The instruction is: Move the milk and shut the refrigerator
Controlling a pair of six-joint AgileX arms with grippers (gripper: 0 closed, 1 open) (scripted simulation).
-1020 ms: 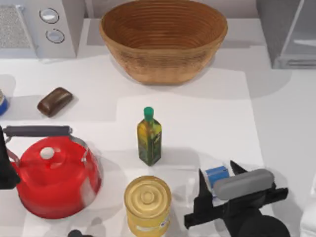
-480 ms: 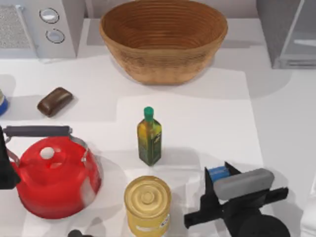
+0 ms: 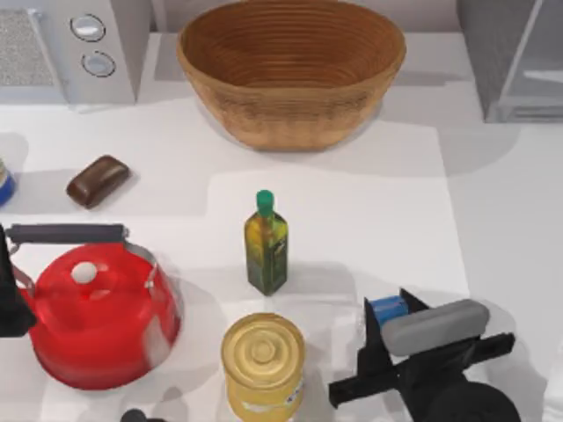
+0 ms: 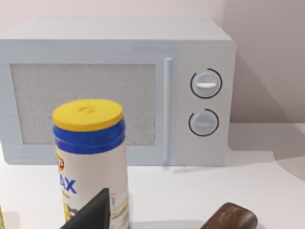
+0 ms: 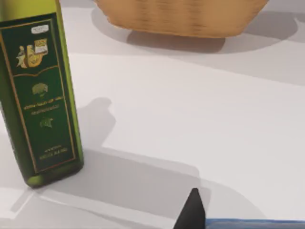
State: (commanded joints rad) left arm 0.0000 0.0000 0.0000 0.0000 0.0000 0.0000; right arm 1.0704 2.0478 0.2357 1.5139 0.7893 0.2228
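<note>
right tool pinching the milk, lower right | lift straight up (oil bottle sits close) | refrigerator upper right, door open

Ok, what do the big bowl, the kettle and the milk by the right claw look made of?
Bowl: woven wicker or coiled fibre, matte tan, ridged rings. Kettle: probably enamelled or painted metal, glossy red, with a dark matte handle. Milk: likely printed card, flat blue top, sitting between the right claw's fingers.
</note>
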